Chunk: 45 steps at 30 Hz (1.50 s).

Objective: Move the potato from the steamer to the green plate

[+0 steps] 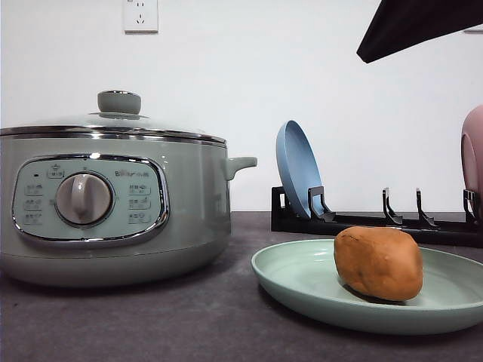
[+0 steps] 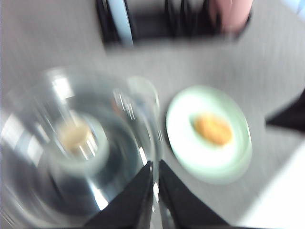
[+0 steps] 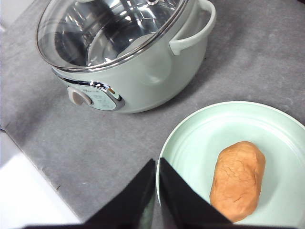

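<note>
The orange-brown potato (image 1: 378, 263) (image 3: 238, 179) (image 2: 213, 129) lies on the pale green plate (image 1: 302, 279) (image 3: 200, 143) (image 2: 186, 138), right of the steamer (image 1: 113, 200) (image 3: 143, 67). The steamer's glass lid (image 1: 113, 121) (image 2: 71, 152) (image 3: 105, 28) is on, its knob on top. My left gripper (image 2: 155, 164) hangs above the lid's edge, fingers pressed together with nothing between them; that view is blurred. My right gripper (image 3: 157, 164) is shut and empty, hovering above the plate's rim beside the potato. A dark arm part (image 1: 407, 26) shows at the front view's upper right.
A black dish rack (image 1: 377, 219) behind the plate holds an upright blue plate (image 1: 298, 170) and a pink dish (image 1: 472, 158). The grey table's edge (image 3: 28, 157) runs near the steamer's control panel. A wall socket (image 1: 140, 15) sits high on the wall.
</note>
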{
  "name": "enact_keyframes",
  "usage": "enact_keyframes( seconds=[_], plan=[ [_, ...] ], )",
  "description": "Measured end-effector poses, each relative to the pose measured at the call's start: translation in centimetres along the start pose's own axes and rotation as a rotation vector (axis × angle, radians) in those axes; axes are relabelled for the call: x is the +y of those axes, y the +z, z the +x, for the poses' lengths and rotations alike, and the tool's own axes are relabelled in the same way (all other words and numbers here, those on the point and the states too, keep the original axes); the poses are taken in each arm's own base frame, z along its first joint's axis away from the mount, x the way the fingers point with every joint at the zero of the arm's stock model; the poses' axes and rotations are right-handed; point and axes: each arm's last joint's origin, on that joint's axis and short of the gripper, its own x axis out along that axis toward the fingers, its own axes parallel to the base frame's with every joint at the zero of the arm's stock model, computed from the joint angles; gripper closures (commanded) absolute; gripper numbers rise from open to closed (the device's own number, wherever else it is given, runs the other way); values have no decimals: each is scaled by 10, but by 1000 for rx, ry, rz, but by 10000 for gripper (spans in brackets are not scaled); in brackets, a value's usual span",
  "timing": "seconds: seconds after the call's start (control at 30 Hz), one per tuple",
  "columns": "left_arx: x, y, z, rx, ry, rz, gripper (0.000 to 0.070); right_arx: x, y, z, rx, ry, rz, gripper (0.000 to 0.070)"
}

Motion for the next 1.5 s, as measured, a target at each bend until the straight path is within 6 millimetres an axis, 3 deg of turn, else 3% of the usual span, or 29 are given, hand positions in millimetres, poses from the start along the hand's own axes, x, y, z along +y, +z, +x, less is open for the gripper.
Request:
enact_keyframes(
  seconds=[0.13,0.23,0.33,0.47,0.7,1.0,1.3,1.5],
  plan=[
    [0,1,-46,-261,108,70,690,0,0,0,0,0,0,700],
    [0,-9,-71,-410,211,97,690,0,0,0,0,0,0,700],
    [1,-27,-83,-514,310,113,690,0,0,0,0,0,0,700],
    [4,-58,-84,-636,481,134,690,0,0,0,0,0,0,700],
    [11,-128,-55,-787,703,157,690,0,0,0,0,0,0,699],
    [29,-216,12,-675,735,87,690,0,0,0,-3,1,-1,700],
    [36,-268,50,-613,722,59,690,0,0,0,-3,1,-1,699],
    [40,-286,64,-584,716,46,690,0,0,0,-3,1,-1,700]
  ],
)
